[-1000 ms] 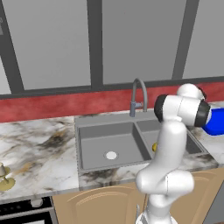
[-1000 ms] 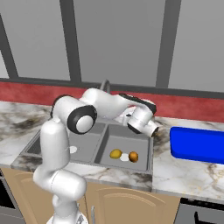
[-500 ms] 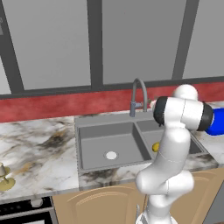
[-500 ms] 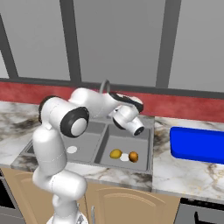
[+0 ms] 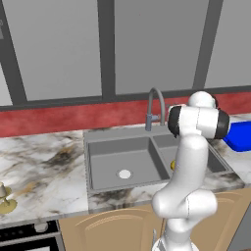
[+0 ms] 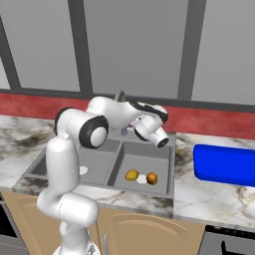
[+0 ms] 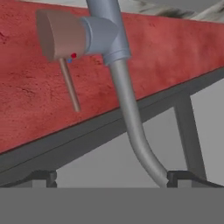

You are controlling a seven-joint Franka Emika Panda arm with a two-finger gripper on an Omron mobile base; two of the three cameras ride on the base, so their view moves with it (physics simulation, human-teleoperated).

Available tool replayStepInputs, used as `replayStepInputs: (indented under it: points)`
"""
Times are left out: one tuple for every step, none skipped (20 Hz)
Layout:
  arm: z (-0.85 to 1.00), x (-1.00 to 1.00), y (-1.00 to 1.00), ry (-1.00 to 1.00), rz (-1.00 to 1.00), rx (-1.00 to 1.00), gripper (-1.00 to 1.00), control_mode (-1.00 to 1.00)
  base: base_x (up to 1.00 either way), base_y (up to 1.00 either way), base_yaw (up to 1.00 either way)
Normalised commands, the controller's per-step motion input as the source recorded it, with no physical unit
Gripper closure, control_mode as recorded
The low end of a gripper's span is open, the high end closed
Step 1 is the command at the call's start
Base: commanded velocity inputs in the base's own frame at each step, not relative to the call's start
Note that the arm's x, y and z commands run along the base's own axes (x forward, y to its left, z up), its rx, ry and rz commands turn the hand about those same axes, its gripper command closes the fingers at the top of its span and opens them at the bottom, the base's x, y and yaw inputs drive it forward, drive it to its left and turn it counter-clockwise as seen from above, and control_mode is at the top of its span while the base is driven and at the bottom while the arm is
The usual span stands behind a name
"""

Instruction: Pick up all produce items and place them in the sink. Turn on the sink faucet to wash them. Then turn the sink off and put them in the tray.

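The sink (image 6: 149, 152) holds both produce items in its right basin: the oval yellow one (image 6: 131, 175) and the round orange one (image 6: 152, 178), either side of the drain. My hand (image 6: 152, 130) hovers above that basin's back edge, right next to the sink faucet (image 5: 156, 105). In the hand view my gripper (image 7: 113, 176) is open, its fingertips (image 7: 42, 176) wide apart. The faucet's stem (image 7: 116, 52) and thin side handle (image 7: 70, 85) are close ahead, untouched. The bright blue tray (image 6: 224, 164) lies on the counter right of the sink, with nothing on it.
A red backsplash (image 5: 59, 120) and dark-framed windows run behind the counter. A pale cup on an olive dish (image 5: 4, 198) sits far left on the marble. An oven front (image 5: 29, 235) is below it. My arm hides much of the right basin in the left base view.
My hand has swung from the sink's right edge back toward the faucet, ending close to its handle. The jaws stayed open and the fruits did not move.
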Motion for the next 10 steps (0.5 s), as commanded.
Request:
replayStepInputs:
  points:
    - [-0.19, 0.34, -0.06, 0.0, 0.09, 0.0, -1.0, -1.0, 0.0, 0.0, 0.0]
    - [-0.19, 0.24, 0.0, 0.0, 0.1, 0.0, -1.0, -1.0, 0.0, 0.0, 0.0]
    - [-0.22, 0.14, 0.0, 0.0, 0.1, 0.0, -1.0, -1.0, 0.0, 0.0, 0.0]
    - [-0.25, 0.0, 0.0, 0.0, 0.11, 0.0, -1.0, -1.0, 0.0, 0.0, 0.0]
    - [-0.32, 0.0, 0.09, 0.0, 0.11, 0.0, -1.0, -1.0, 0.0, 0.0, 0.0]
    - [-0.34, 0.0, 0.12, -0.04, 0.11, -0.01, -1.0, -1.0, 0.0, 0.0, 0.0]
    - [-0.39, 0.0, 0.12, -0.05, 0.1, -0.01, -1.0, -1.0, 0.0, 0.0, 0.0]
    - [-0.29, 0.0, 0.16, -0.08, 0.09, -0.01, -1.0, -1.0, 0.0, 0.0, 0.0]
    - [-0.17, 0.0, 0.14, -0.07, 0.07, -0.01, -1.0, -1.0, 0.0, 0.0, 0.0]
    - [-0.07, 0.01, 0.09, -0.07, 0.06, 0.0, -1.0, -1.0, 0.0, 0.0, 0.0]
